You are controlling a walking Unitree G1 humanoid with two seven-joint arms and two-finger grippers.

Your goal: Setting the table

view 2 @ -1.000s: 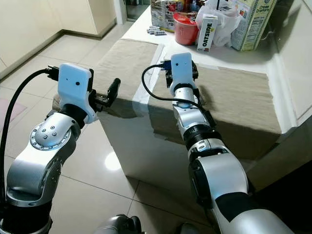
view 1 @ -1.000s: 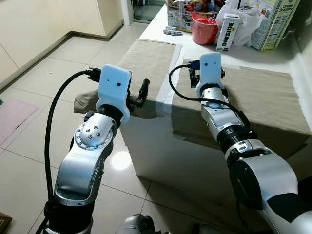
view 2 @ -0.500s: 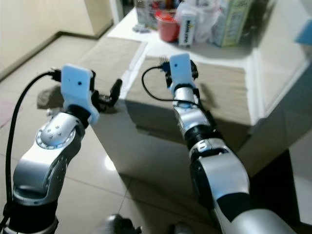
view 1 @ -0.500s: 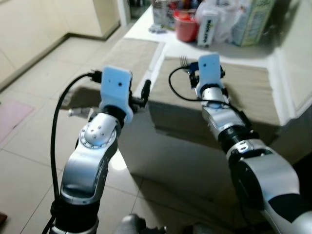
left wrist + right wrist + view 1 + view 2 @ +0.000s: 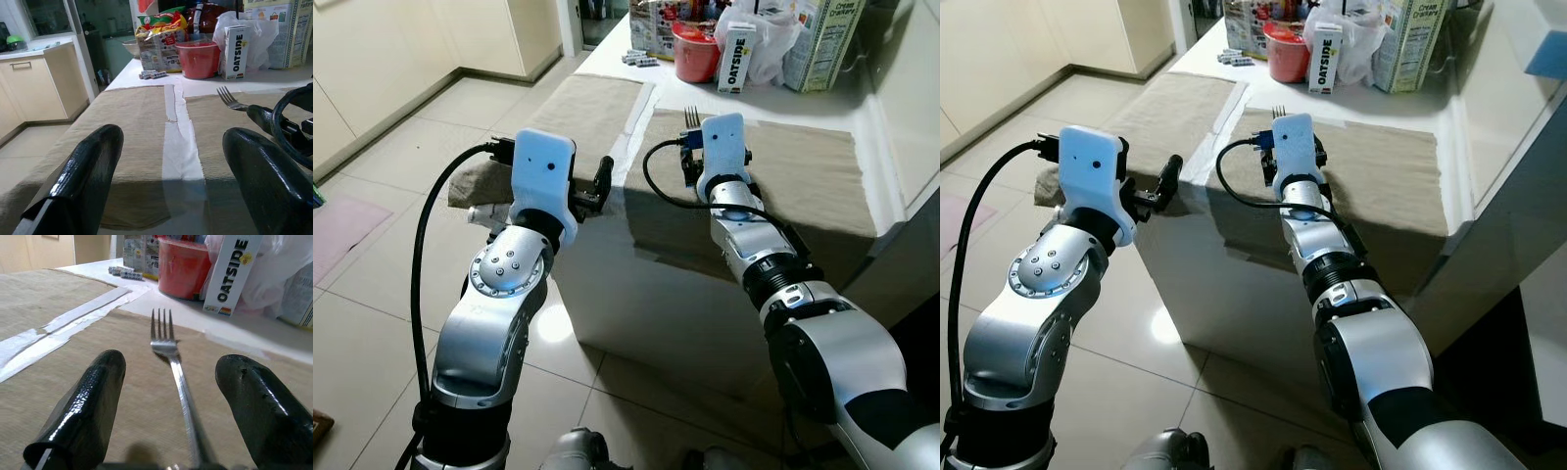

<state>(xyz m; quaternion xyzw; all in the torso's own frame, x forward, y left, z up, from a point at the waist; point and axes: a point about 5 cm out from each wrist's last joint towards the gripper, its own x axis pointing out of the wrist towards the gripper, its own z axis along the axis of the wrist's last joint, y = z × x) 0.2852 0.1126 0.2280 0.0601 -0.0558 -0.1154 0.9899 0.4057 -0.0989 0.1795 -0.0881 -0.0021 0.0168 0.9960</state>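
2 pincers: your right pincer (image 5: 168,431) is open around the silver metal fork (image 5: 166,340) mid-frame; it lies on the tan woven placemat (image 5: 803,176). Left pincer (image 5: 171,191) is spread.

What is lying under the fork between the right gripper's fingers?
Under the fork lies the right-hand tan placemat, spread on the white table. The right gripper has fingers apart either side of the handle. The table surface below the mat is covered, so it cannot be seen.
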